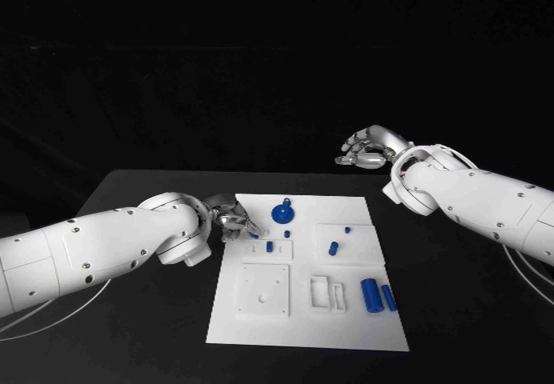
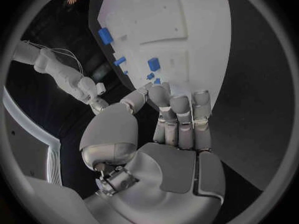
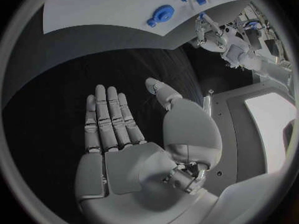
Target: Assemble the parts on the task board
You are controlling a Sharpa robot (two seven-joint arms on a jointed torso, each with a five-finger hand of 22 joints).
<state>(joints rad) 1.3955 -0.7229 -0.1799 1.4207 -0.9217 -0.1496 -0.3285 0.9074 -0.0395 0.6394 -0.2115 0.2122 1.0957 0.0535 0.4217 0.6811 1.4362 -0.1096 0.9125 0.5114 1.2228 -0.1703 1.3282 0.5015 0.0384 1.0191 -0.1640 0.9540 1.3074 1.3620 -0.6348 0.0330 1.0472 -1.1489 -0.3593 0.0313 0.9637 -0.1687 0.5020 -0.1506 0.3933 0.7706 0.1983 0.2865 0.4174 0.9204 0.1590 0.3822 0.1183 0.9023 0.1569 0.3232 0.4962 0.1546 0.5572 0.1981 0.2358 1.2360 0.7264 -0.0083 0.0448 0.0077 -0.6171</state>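
We see the left hand (image 1: 234, 220) at the task board's (image 1: 310, 320) left edge, fingers pinched together, grasping a small part. The right hand (image 1: 367, 149) hovers beyond the board's far right corner, fingers released. Blue parts, including a round disc (image 1: 284, 213), lie on the board.

We see a black table (image 1: 138, 320) with a matte, dark top that runs out on every side of the white plate. Behind its far edge we see only black backdrop (image 1: 231, 80), unlit and without any visible detail.
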